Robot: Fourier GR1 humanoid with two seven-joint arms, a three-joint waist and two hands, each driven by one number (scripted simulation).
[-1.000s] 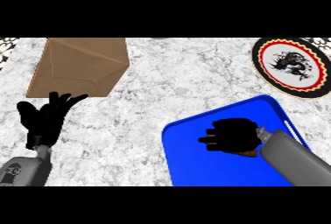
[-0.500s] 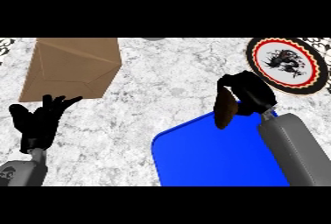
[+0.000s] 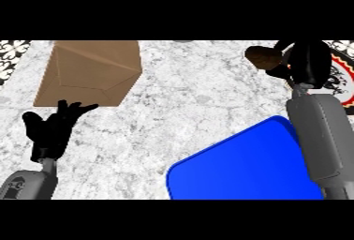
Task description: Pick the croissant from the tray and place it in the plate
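Note:
My right hand (image 3: 306, 63) is at the upper right, curled round the brown croissant (image 3: 263, 56), which sticks out to its left. It is raised over the left part of the plate (image 3: 340, 70), a round plate with a black patterned rim and red ring, mostly hidden behind the hand and forearm. The blue tray (image 3: 242, 168) lies at the lower right with nothing showing on it. At the lower left my left hand (image 3: 52, 129) stays open, fingers up.
A brown cardboard box (image 3: 90, 70) stands at the upper left on the marble counter (image 3: 187, 103). A patterned surface beyond the counter (image 3: 10, 51) shows at the far left.
My right hand has lifted the croissant off the blue tray and carried it up and right to the plate. The left hand has barely moved.

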